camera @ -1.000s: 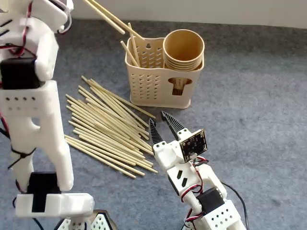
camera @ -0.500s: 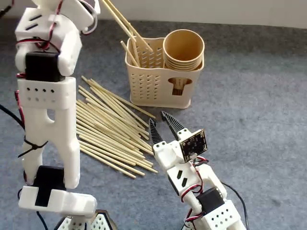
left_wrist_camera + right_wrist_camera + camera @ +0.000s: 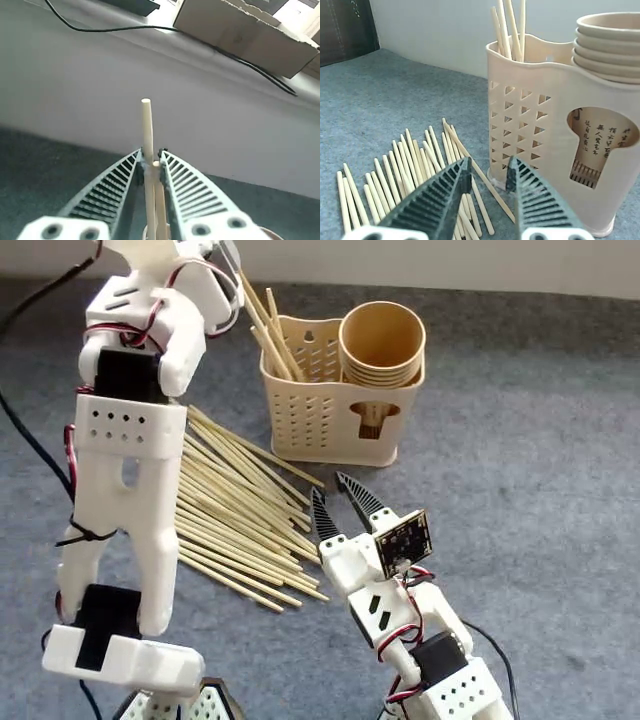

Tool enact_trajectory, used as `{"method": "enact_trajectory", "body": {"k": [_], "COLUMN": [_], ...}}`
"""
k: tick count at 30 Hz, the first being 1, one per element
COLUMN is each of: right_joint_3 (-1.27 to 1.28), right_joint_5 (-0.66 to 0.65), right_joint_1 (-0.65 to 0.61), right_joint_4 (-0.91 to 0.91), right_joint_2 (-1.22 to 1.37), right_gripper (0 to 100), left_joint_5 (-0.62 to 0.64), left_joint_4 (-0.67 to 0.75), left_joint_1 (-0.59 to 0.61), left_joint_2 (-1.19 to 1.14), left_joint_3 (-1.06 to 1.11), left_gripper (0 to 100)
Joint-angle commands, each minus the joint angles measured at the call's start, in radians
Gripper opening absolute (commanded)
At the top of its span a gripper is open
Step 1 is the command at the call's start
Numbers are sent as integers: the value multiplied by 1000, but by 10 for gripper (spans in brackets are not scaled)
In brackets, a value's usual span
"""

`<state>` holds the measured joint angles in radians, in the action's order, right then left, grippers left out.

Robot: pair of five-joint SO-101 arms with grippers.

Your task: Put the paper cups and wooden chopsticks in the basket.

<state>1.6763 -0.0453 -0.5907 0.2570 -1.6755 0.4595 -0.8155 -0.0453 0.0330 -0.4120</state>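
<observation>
Pair of chopsticks (image 3: 146, 125) pinched in left fingers (image 3: 112, 187) now swung over basket (image 3: 320, 420), tips entering; right fingers (image 3: 440, 197) slightly apart, empty.

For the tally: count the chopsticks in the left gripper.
2, both pinched in the left gripper: the longer chopstick rises past its fingertips, and the second chopstick ends between them, touching it. Their lower ends slant into the basket. Another could hide behind.

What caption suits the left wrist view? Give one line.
Left pincer shut on two wooden chopsticks, a pale wall behind.
</observation>
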Motion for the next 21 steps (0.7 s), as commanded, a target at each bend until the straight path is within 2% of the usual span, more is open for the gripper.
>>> {"method": "enact_trajectory", "body": {"k": [1, 8, 11, 14, 21], "right_joint_3": [127, 127, 127, 127, 127], "right_joint_5": [0, 2, 2, 2, 2], "right_joint_1": [-4, -4, -4, -4, -4], "right_joint_4": [-25, -25, -25, -25, -25], "right_joint_2": [-7, -7, -7, -7, -7], "right_gripper": [130, 130, 130, 130, 130], "left_joint_5": [-80, -83, -80, -77, -80], "left_joint_4": [11, 11, -5, -77, -118], "left_joint_1": [-28, -31, -31, -44, -59], "left_joint_2": [19, 21, 21, 22, 76], "left_joint_3": [15, 5, 12, 4, 10], "left_gripper": [8, 17, 93, 165, 140]}}
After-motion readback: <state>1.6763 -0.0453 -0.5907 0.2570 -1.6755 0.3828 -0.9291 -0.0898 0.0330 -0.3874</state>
